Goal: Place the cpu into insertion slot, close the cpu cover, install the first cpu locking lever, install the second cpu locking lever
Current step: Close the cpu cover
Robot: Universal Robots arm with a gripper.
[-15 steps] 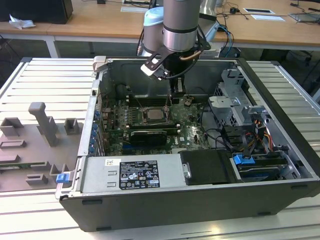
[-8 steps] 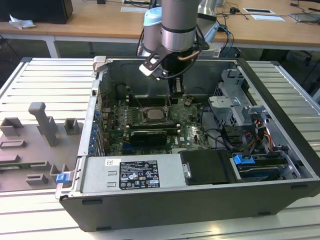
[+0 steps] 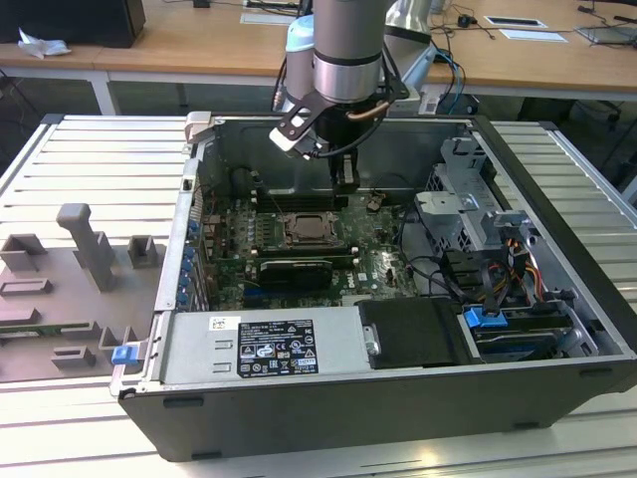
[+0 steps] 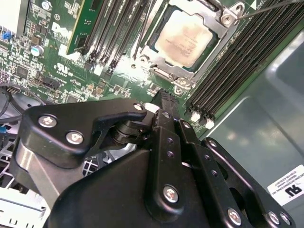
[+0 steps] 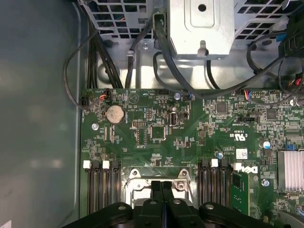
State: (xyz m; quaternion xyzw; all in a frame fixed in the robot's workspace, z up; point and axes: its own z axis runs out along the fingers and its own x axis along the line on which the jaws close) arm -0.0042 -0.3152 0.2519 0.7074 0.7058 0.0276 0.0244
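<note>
Half done by the looks of it. Seeing the cpu point(image 4: 183, 38) lying flat in the insertion slot point(image 3: 309, 229), roughly mid motherboard point(image 5: 199, 123), inside the open computer case point(image 3: 398, 398). Also seeing the cpu cover point(image 4: 161, 71) folded down around it, framing the grey top in the second wrist view. Spotting a thin metal rod point(image 4: 270, 7) poking out past one corner of the cover. Guessing a locking lever, but not managing to tell whether hooked or loose.

Finding the hand point(image 5: 162, 185) hanging right over one edge of the socket in the first wrist view, close above it and apparently not touching. Reading the fingers point(image 4: 164, 102) as pinched together, gripping nothing.

Worrying about a few things from here:
- Pushing a skinny lever with pinched fingertips: risking a sideways slip, then gouging the board or clipping the memory slots point(image 4: 237, 61) sitting just beside the socket.
- Forcing a lever down over a crooked cover: bending the frame or crushing the pins underneath.
- Coming down too steep: ramming a fingertip straight into the chip top instead of catching the lever.
</note>
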